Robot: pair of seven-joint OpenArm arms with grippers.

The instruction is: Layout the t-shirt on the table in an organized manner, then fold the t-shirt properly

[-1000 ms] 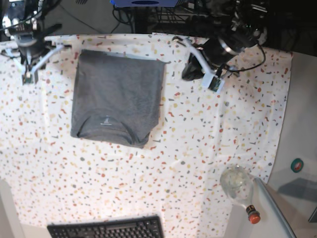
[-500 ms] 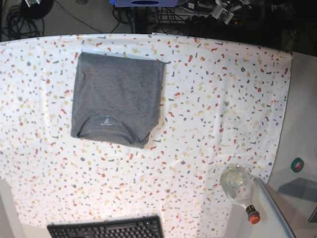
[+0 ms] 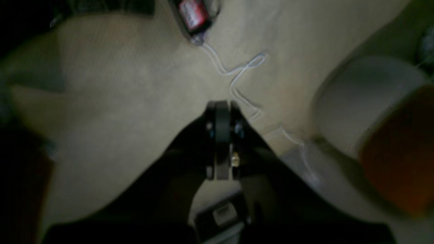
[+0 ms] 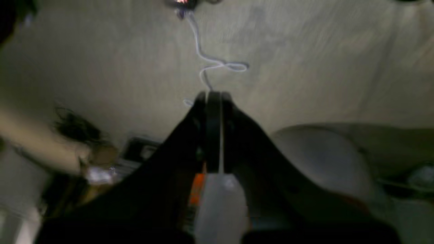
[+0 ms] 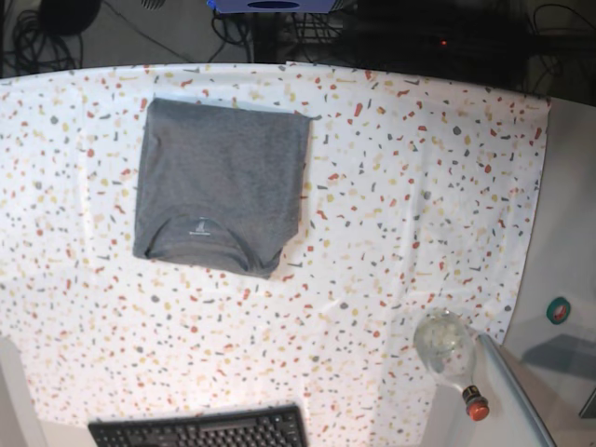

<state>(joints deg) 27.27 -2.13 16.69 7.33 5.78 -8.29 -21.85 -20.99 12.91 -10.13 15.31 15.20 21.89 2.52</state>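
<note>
Occlusions and blur — both wrist views soft, base view crops several things

Base view: keyboard [image 5: 200, 430] cut off by the bottom edge, tabletop [image 5: 391, 205] runs out past the left edge, neither arm shows. Label inside the t-shirt [image 5: 219, 182] neck is too small to read. Clear bottle [image 5: 450, 354] by the right corner — contents can't be told. Left wrist view: blurred and dark; left gripper [image 3: 222, 103] base lost in shadow, red-labelled object [image 3: 193, 15] cropped at the top, unidentifiable. Right wrist view: same blur; right gripper [image 4: 213, 95] over murky background, shapes at lower left unreadable.
</note>
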